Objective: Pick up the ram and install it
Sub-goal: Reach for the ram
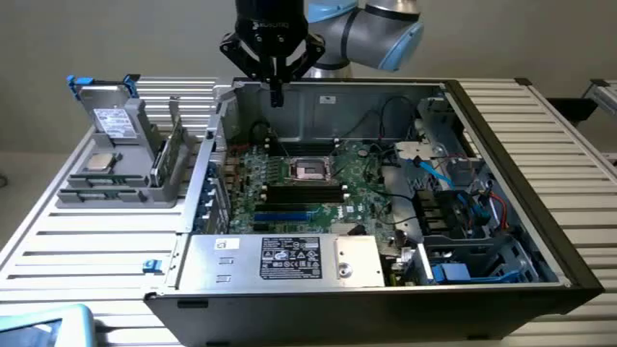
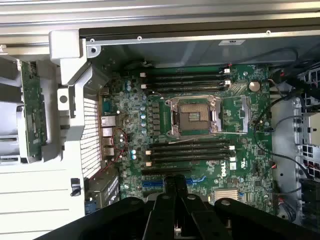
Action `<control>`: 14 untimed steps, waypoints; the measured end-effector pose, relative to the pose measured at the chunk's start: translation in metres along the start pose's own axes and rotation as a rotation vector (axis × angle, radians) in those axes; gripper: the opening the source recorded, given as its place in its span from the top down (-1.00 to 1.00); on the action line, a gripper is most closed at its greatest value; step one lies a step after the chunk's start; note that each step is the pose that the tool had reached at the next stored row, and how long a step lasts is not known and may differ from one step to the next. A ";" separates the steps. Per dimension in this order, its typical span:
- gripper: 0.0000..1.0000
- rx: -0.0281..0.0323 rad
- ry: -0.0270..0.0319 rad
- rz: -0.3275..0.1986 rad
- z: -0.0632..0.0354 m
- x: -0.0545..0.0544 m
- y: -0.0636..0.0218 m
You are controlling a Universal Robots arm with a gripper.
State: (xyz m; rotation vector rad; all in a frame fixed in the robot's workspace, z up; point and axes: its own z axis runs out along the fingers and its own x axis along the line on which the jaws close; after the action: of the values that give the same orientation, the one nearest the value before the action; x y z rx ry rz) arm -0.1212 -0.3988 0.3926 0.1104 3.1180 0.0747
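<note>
The ram [image 1: 170, 155] is a thin green stick standing on edge in the grey holder [image 1: 106, 194] at the exterior view's left, outside the computer case. In the wrist view the ram [image 2: 32, 107] lies along the holder beside the case wall. My gripper [image 1: 277, 97] hangs above the case's far left corner, well apart from the ram, its fingers shut with nothing between them. In the wrist view my gripper [image 2: 175, 181] shows as two black fingers pressed together over the motherboard [image 2: 240, 105]. The black memory slots [image 1: 306, 192] [image 2: 187, 150] flank the processor socket [image 2: 195, 116].
The open case [image 1: 501, 144] holds cables and drive bays at the exterior view's right and a labelled power supply [image 1: 289, 259] at the front. A silver processor chip [image 1: 100, 162] rests in the holder. A blue-handled bracket [image 1: 101, 83] stands behind it. Slatted white table [image 1: 87, 253] all around.
</note>
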 end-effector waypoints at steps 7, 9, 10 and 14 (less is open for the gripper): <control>0.78 0.0000 0.0000 0.000 0.0000 0.000 0.0000; 0.78 0.0000 0.0000 0.000 0.0000 0.000 0.0000; 0.78 0.0000 0.0000 0.000 0.0000 0.000 0.0000; 0.78 0.0001 -0.0001 0.000 0.0000 0.001 -0.0001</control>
State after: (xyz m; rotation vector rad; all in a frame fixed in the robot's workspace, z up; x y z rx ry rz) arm -0.1226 -0.3987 0.3926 0.1107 3.1180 0.0746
